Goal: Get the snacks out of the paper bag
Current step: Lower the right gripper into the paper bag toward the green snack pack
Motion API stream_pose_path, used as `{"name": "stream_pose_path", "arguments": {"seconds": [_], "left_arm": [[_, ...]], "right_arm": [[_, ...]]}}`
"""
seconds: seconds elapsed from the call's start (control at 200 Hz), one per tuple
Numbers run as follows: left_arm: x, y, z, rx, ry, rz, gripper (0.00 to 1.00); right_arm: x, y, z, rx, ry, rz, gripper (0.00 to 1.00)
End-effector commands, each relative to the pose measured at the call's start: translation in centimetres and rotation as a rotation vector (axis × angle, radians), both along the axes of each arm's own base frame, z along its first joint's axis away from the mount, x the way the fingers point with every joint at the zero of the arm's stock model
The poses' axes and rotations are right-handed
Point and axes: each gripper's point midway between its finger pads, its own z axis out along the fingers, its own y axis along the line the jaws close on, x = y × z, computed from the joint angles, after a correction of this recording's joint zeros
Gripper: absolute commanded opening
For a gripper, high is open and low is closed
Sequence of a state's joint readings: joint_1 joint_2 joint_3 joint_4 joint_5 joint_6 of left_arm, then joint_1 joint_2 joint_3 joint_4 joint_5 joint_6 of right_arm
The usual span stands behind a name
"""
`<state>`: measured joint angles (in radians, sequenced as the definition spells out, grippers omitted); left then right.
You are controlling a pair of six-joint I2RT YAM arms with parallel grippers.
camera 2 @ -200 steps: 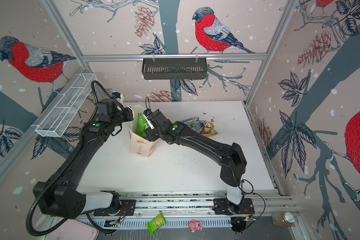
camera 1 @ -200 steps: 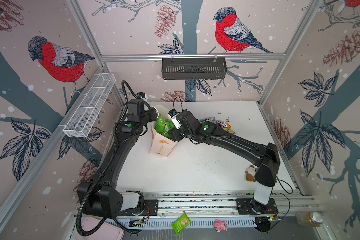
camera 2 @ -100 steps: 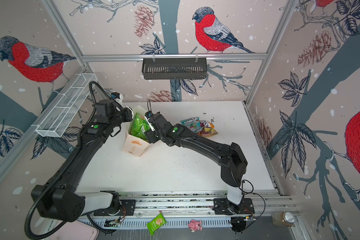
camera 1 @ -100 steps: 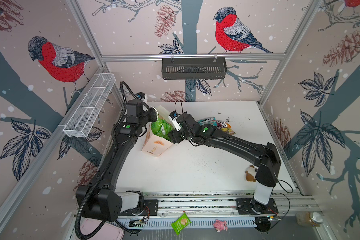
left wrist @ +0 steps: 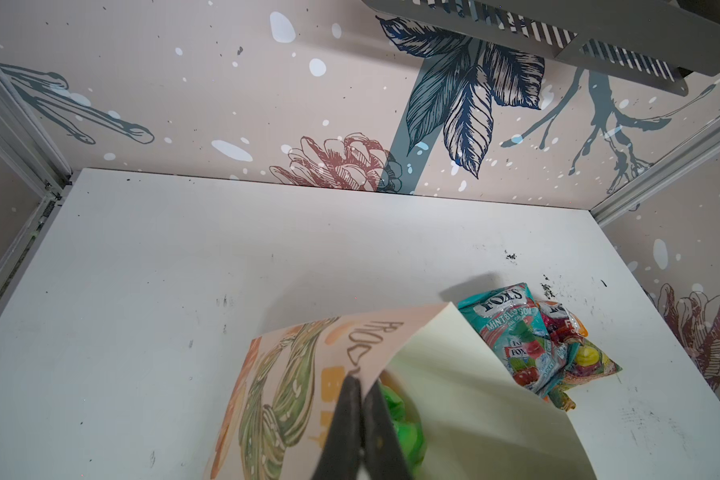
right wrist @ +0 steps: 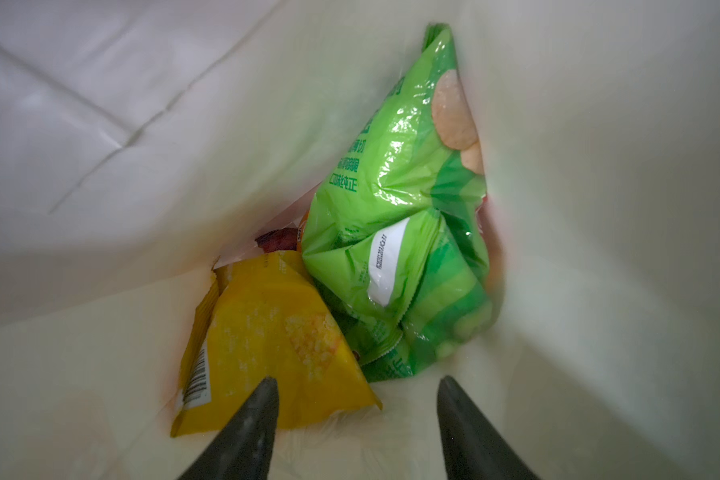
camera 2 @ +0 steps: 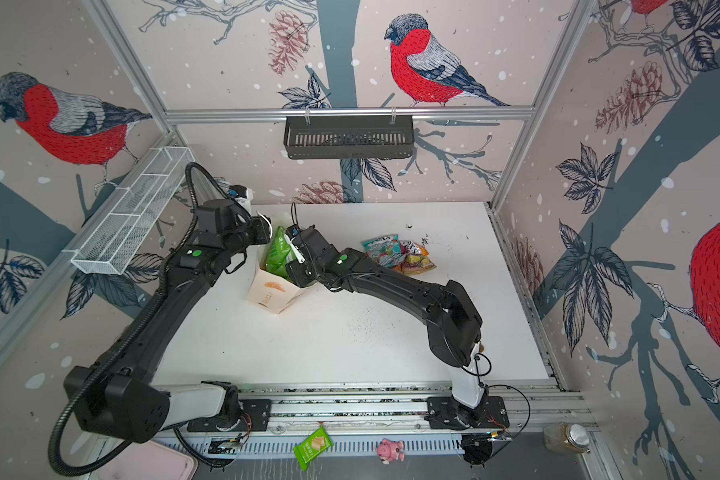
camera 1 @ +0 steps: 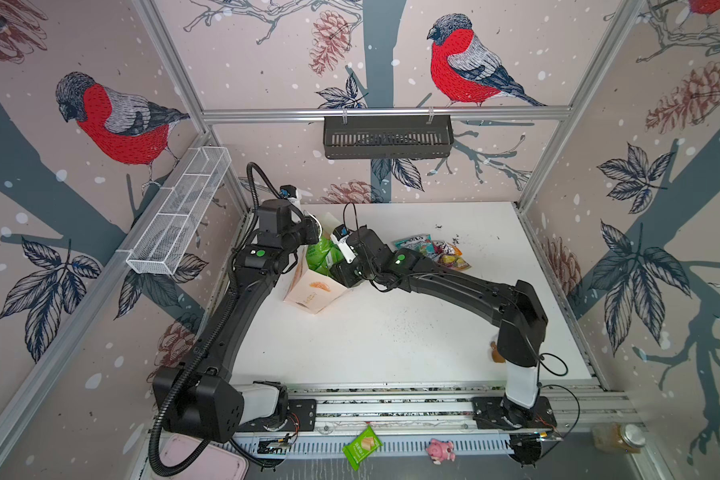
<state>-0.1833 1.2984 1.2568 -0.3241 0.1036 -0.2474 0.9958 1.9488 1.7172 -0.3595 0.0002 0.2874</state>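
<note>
1. Cream-white paper bag with orange pastry prints (camera 1: 313, 291) stands on the white table (camera 1: 391, 340). Its long way runs from its bottom up to its open mouth, and it looks a bit tipped.
2. Left gripper (left wrist: 360, 384) is pinched tight on the bag's top edge. It should hold firm so the mouth does not flop shut.
3. Right gripper (right wrist: 356, 386) is deep inside the bag, fingers apart, with nothing between them. It should go lower, put one finger on each side of one packet, squeeze softly, then lift straight out without catching the paper.
4. Heap of small teal, orange and yellow packets (camera 1: 431, 249) lies outside the bag, near it.
5. Bright green crinkly foil packet (right wrist: 391, 232) stands on end inside the bag, its long way pointing to the mouth, its top below the rim.
6. Yellow foil packet (right wrist: 267, 332) lies at the bag's bottom, flat face up, just beside one finger. It looks easiest to take.
</note>
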Motion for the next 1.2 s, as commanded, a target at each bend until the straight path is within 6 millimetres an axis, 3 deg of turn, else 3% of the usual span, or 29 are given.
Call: {"name": "stream_pose_path", "arguments": {"seconds": [0.0, 0.26, 0.745, 1.196], "left_arm": [[0.7, -0.2, 1.8, -0.018, -0.075, -0.003, 0.00], [0.7, -0.8, 1.6, -0.039, -0.069, -0.031, 0.00], [0.5, -1.5, 1.7, -0.060, -0.068, -0.054, 0.00], [0.4, -2.4, 1.6, -0.061, -0.066, -0.086, 0.00]], "right_arm": [[0.1, 0.6, -0.2, 0.009, 0.015, 0.004, 0.61], [0.5, 1.8, -1.9, -0.018, 0.049, 0.013, 0.61], [1.2, 2.7, -5.1, -0.063, 0.117, -0.003, 0.79], [1.7, 4.4, -7.4, -0.070, 0.186, 0.006, 0.83]]}}
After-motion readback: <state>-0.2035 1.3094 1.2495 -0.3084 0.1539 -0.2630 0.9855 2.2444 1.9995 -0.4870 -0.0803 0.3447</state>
